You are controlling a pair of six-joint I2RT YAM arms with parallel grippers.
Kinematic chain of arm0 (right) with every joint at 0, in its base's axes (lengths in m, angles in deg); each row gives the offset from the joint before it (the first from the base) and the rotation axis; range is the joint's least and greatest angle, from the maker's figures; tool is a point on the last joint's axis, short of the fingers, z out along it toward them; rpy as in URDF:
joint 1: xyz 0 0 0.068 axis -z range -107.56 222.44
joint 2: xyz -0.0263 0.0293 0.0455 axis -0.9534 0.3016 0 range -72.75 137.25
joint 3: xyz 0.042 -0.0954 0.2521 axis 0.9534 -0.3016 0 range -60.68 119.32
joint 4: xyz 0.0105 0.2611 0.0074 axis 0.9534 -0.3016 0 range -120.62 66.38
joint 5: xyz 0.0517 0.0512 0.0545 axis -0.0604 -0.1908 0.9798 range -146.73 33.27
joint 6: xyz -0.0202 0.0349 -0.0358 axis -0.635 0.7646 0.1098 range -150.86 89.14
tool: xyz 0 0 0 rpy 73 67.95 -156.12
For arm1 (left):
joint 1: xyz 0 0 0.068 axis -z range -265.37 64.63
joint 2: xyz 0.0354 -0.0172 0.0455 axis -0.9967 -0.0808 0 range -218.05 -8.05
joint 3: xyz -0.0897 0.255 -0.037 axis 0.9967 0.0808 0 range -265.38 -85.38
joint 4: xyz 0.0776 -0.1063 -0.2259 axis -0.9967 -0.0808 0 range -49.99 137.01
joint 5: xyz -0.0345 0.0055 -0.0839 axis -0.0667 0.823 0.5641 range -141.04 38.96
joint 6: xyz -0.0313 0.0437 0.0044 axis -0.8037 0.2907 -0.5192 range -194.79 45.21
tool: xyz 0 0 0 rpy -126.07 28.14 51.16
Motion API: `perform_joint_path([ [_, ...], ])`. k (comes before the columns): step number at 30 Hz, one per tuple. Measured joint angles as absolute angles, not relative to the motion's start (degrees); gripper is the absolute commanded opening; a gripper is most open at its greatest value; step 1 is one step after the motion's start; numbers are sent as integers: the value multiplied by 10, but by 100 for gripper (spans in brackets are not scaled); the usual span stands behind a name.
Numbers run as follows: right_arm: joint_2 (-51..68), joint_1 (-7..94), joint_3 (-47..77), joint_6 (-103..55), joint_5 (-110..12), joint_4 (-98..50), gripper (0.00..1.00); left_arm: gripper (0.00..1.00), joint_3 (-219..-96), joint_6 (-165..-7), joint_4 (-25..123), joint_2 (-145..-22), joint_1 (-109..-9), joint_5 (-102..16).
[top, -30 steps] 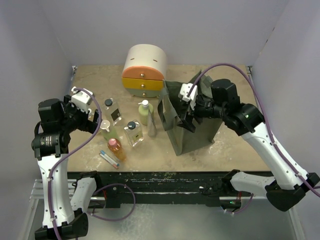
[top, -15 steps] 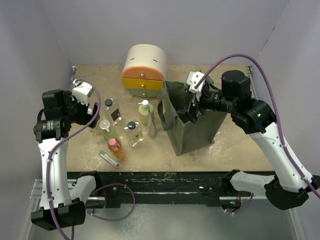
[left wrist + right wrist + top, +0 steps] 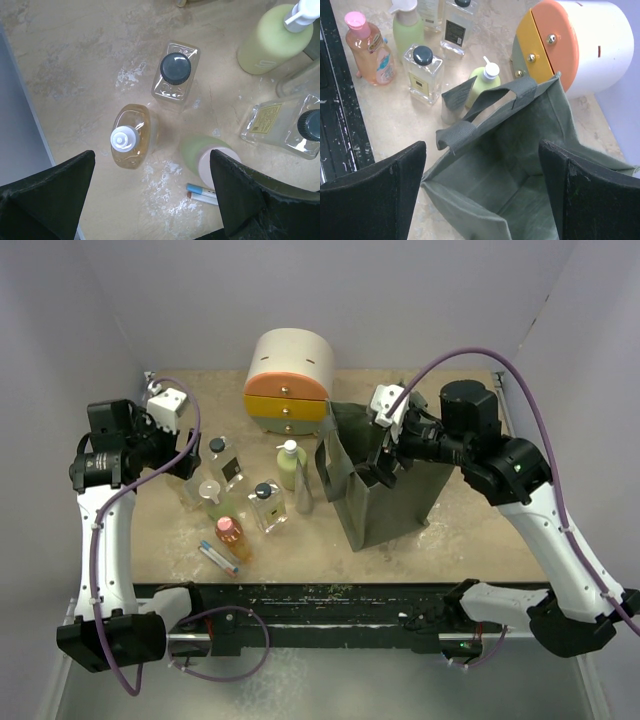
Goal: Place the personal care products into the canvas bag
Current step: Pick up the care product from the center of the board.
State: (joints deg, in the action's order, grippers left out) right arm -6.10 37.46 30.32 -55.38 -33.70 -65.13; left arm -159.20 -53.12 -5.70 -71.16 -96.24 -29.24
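Several bottles stand left of centre: two clear square black-capped (image 3: 232, 470) (image 3: 266, 503), a pale green pump bottle (image 3: 289, 466), a green white-capped one (image 3: 215, 498), an orange pink-capped one (image 3: 232, 538) and a slim grey one (image 3: 303, 492). My left gripper (image 3: 190, 466) is open and empty above their left edge. In the left wrist view it (image 3: 150, 200) hovers over an amber white-capped bottle (image 3: 131, 137) and the green bottle (image 3: 200, 152). The olive canvas bag (image 3: 392, 502) stands open. My right gripper (image 3: 378, 468) is open over its mouth (image 3: 530, 150) and empty.
The round cream, orange and yellow drawer unit (image 3: 288, 380) stands at the back, close behind the bottles and the bag. A blue-tipped pen (image 3: 218, 557) lies near the front edge, by the orange bottle. Walls close in on the left, back and right.
My left gripper has moved slightly back, still above the bottles' left edge. My right gripper has risen over the bag's mouth. No bottle has moved.
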Motion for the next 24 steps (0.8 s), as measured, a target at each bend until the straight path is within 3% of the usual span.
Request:
perform_joint_path([
  [13,76,363,426,-553,-301,-626,95,99,-1592,-525,-54,-711,-962,-292],
  [24,187,256,460,-578,-332,-612,95,99,-1592,-533,-54,-679,-962,-319],
])
